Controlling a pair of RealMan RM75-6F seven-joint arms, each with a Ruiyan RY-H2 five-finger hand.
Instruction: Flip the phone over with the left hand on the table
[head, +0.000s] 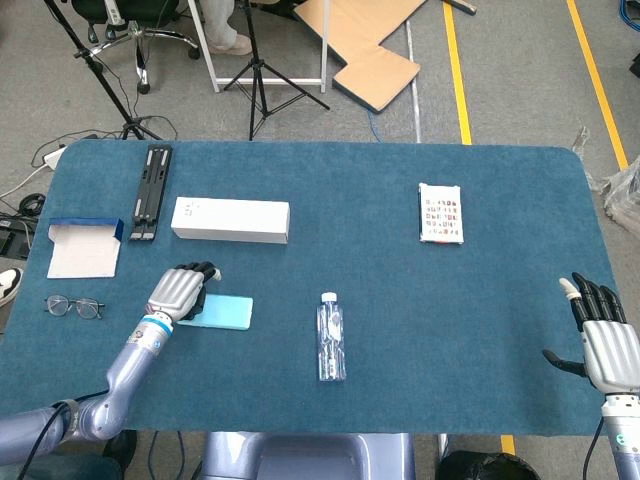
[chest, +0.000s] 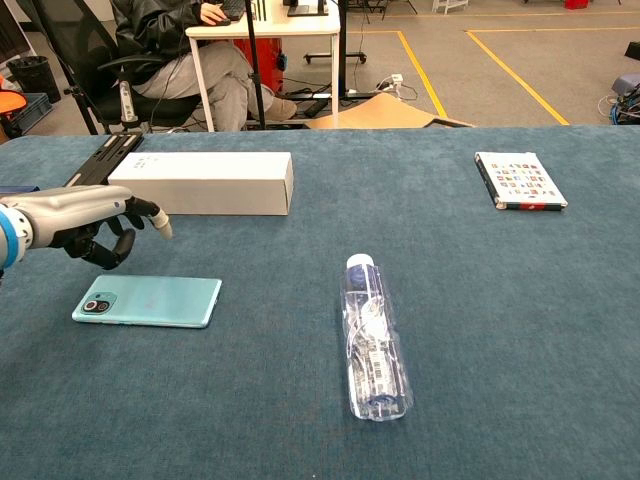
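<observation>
The phone (head: 224, 312) (chest: 150, 301) lies flat on the blue table (head: 400, 290) at the front left, its light teal back and camera lens facing up. My left hand (head: 180, 290) (chest: 85, 218) hovers just above and behind the phone's camera end, holding nothing; in the chest view there is a gap between the fingers and the phone. My right hand (head: 600, 335) stays at the table's front right edge with its fingers spread and nothing in it; only the head view shows it.
A clear water bottle (head: 331, 336) (chest: 375, 340) lies right of the phone. Behind are a long white box (head: 230, 220) (chest: 203, 183) and a black folded stand (head: 150, 190). Glasses (head: 73, 306) and an open small box (head: 85, 248) sit far left, a book (head: 441, 213) back right.
</observation>
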